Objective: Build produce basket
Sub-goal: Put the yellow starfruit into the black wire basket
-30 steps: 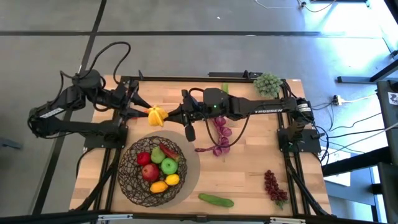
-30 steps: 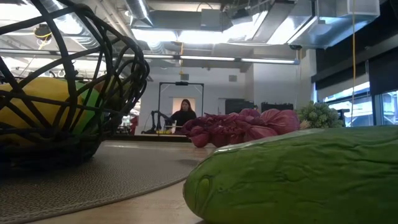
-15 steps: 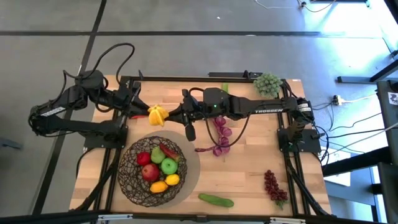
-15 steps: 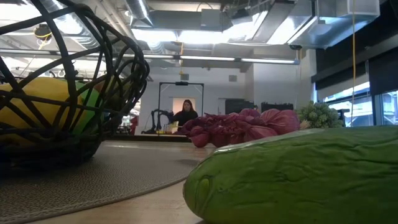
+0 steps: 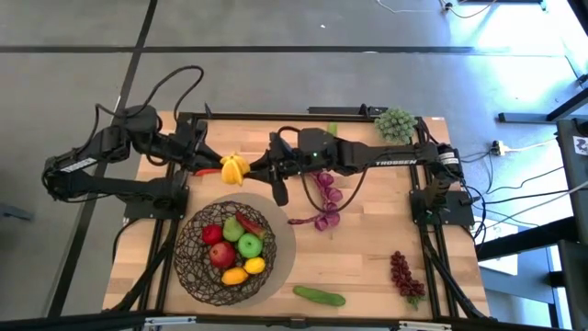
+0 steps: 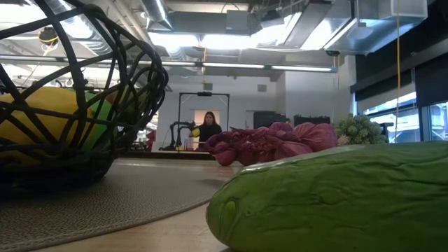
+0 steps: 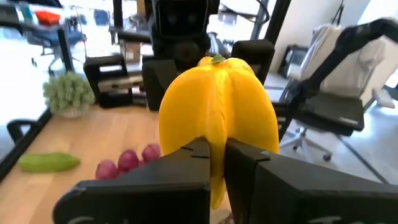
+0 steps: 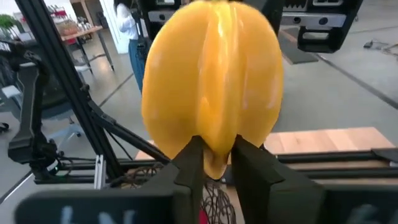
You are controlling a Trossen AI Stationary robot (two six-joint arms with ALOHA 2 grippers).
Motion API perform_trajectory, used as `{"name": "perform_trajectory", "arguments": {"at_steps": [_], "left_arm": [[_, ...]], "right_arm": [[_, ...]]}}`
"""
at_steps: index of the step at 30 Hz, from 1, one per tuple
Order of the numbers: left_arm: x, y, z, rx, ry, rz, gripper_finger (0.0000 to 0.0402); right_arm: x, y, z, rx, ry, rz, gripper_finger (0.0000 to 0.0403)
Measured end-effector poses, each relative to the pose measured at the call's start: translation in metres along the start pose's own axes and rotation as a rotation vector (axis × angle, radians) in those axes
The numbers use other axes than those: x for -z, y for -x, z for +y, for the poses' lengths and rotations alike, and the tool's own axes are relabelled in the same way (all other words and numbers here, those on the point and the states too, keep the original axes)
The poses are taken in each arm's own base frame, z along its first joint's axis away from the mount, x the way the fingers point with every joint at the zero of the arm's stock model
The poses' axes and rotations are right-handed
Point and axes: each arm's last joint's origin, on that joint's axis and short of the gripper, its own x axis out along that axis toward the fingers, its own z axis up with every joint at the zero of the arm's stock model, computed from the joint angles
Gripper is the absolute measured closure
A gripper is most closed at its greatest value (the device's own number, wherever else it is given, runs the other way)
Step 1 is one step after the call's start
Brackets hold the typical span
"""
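A yellow ribbed star fruit [image 5: 233, 169] hangs in the air above the table's far left part, between my two grippers. My left gripper [image 5: 220, 165] comes at it from the left and my right gripper [image 5: 249, 170] from the right; the left is shut on it, the right is opening. The dark wire basket [image 5: 226, 245] stands on a grey round mat [image 5: 284, 241] at the near left and holds red and green apples, yellow fruits and a chili. In the low view the basket [image 6: 70, 84] fills the left side. My left gripper pinches one rib of the star fruit [image 7: 215, 163] between its two fingers [image 7: 196, 152], coming level from the table's left. The fruit is lifted clear. My right gripper is letting go of another rib, on the opposite side of the fruit [image 8: 215, 155], between its fingers [image 8: 189, 158], level from the table's right.
A string of purple onions lies mid-table under my right arm. A green succulent plant sits at the far right corner, dark-red grapes [image 5: 404, 274] at the near right. One cucumber [image 5: 320, 295] lies at the near edge, another green piece [image 5: 333, 130] at the far edge. A person [image 6: 208, 126] stands far behind.
My left gripper has shut on the star fruit, and my right gripper has begun to open; the fruit has stayed at about the same height.
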Motion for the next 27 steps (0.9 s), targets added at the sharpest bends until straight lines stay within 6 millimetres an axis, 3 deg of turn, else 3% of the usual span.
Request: {"name": "perform_trajectory", "arguments": {"at_steps": [8,14,18,21,27], "left_arm": [[0.02,0.004,0.0,0.006,0.072,0.188,0.0399],[0.039,0.018,-0.008,0.125,0.199,0.374,0.04],[0.049,0.024,-0.015,0.239,0.285,0.485,0.04],[0.052,0.026,-0.019,0.305,0.342,0.545,0.04],[0.059,0.025,-0.028,0.359,0.419,0.671,0.04]], "right_arm": [[-0.01,0.009,0.003,-0.009,0.006,-0.022,0.0282],[-0.031,0.028,0.013,-0.098,0.027,-0.064,0.0283],[-0.037,0.035,0.025,-0.165,0.145,-0.078,0.0288],[-0.036,0.039,0.032,-0.201,0.176,-0.044,0.0289],[-0.019,0.047,0.033,-0.171,0.105,0.182,0.0289]]}}
